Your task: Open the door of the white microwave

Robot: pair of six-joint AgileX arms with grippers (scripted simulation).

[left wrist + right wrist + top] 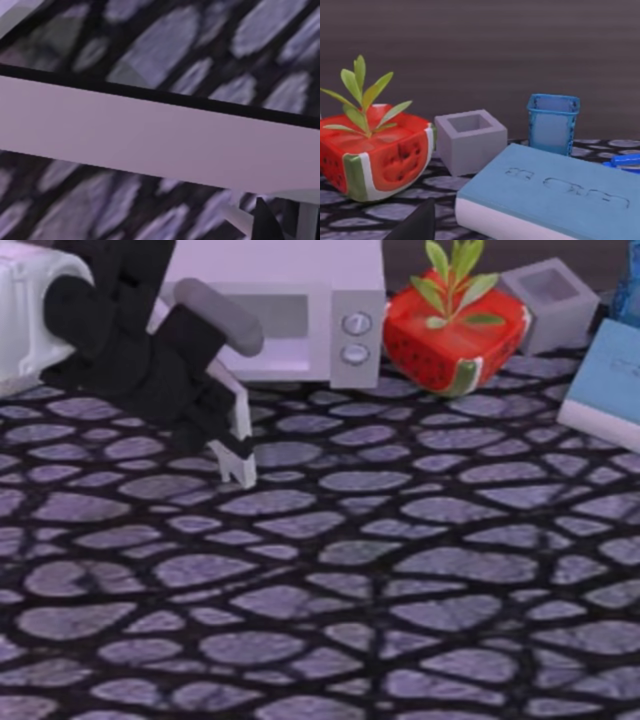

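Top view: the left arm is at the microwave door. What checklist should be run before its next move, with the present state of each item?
1. Door away from the white microwave front: ok, it stands out edge-on towards the table.
2. Left gripper at the door: ok, beside the panel's outer end.
3. Firm hold on the door: cannot tell, the left wrist view shows only a white band.
4. Swing path: ok, bare table around the door's outer end.
5. Watermelon planter clear of the door: ok, it sits right of the knobs.
6. Right arm out of the way: ok, absent from the top view.
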